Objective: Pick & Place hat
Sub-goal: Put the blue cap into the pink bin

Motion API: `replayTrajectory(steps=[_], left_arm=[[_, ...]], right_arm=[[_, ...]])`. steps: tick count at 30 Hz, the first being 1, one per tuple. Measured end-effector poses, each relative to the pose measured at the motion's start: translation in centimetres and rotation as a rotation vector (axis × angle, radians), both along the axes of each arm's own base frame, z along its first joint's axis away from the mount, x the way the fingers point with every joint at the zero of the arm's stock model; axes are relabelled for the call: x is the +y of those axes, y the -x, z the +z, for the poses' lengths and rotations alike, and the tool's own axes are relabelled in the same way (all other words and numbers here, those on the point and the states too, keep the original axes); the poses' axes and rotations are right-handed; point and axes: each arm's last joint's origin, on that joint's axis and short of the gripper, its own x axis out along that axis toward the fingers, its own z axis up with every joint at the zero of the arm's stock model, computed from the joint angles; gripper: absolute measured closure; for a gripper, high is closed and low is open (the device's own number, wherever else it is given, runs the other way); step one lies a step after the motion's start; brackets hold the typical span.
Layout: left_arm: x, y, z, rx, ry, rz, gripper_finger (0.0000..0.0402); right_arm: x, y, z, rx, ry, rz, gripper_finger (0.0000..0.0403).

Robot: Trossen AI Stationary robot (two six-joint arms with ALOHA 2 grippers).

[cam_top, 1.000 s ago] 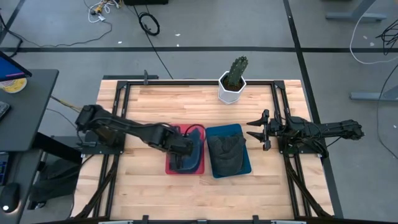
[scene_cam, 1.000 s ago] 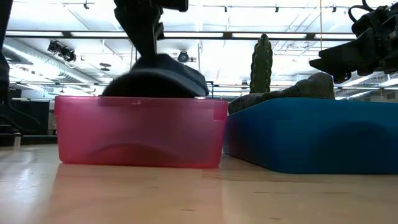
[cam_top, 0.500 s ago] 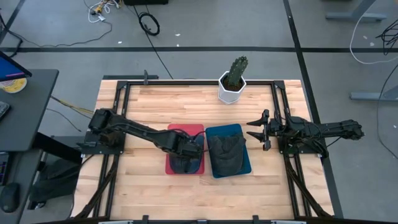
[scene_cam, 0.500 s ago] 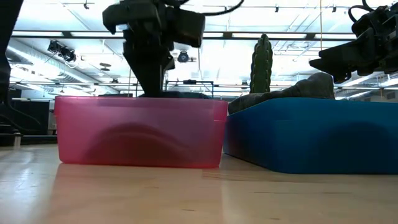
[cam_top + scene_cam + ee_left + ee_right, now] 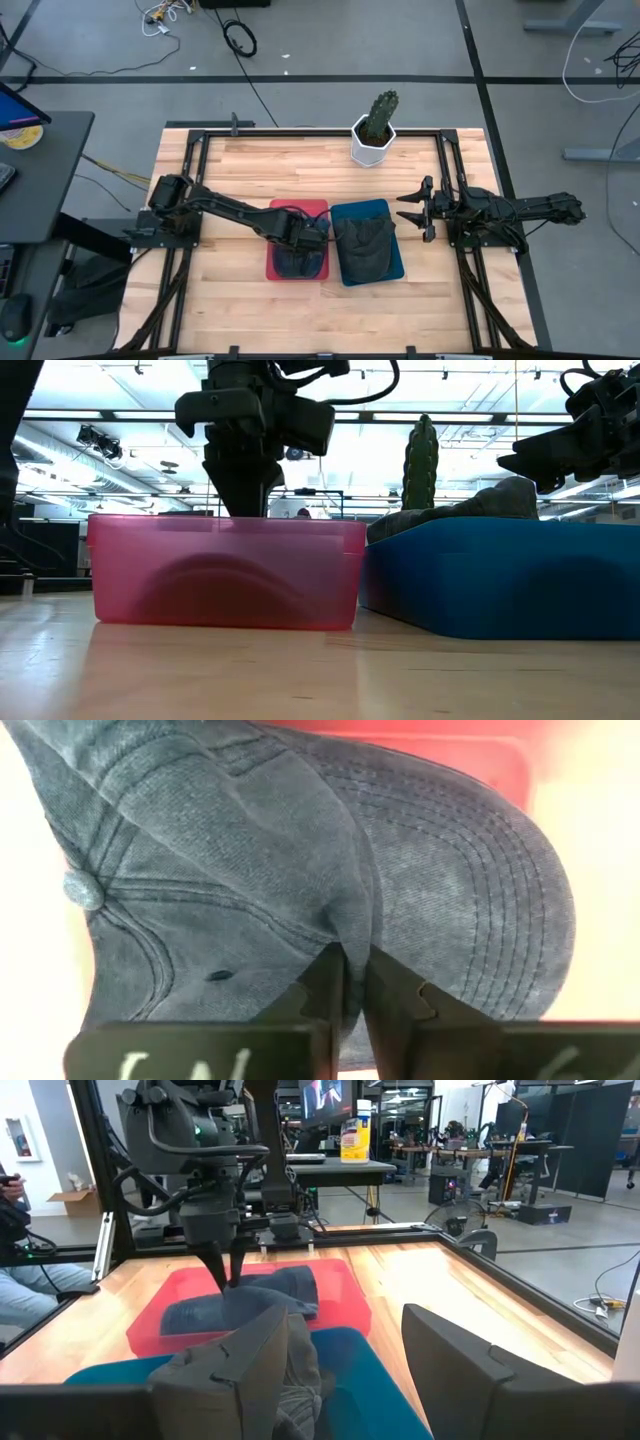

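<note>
A blue-grey cap (image 5: pixel 450 870) sits inside the red bin (image 5: pixel 275 268), and shows as a dark shape (image 5: pixel 220 585) through the bin's pink wall. My left gripper (image 5: pixel 308 238) stands over the bin, pointing down, shut on the cap's crown. In the right wrist view the left gripper (image 5: pixel 228 1275) stands upright above the cap (image 5: pixel 240 1305). A dark grey hat (image 5: pixel 365 245) lies in the blue bin (image 5: pixel 395 262) beside the red one. My right gripper (image 5: pixel 412 210) waits open at the table's right side, clear of both bins. My left gripper (image 5: pixel 355 990) pinches a raised fold of the cap's crown (image 5: pixel 345 935) between its two fingers, coming from above and pointing down. The cap is down inside the red bin (image 5: pixel 130 560), brim spread out beside the fingers.
A cactus in a white pot (image 5: pixel 375 130) stands at the table's far edge, behind the blue bin (image 5: pixel 500 575). The two bins sit side by side at the table's middle. Bare wood lies on the near side and to the left of the red bin.
My left gripper has moved down into the red bin, still shut on the cap. The cap, held above the bin's rim a second ago, now sits below the rim inside the bin. The right arm has kept still.
</note>
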Motion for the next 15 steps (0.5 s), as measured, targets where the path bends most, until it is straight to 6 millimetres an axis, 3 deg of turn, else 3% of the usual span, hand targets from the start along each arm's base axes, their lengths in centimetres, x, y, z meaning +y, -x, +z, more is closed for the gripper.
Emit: replayTrajectory(steps=[7,15], left_arm=[[-0.1,0.4,0.3,0.021,-0.011,-0.006,0.0301],[0.2,1.7,3.9,-0.072,0.01,-0.001,0.0241]], right_arm=[[0.0,0.0,0.0,0.0,0.0,0.0,0.0199],[0.0,0.0,0.0,0.0,0.0,0.0,0.0199]])
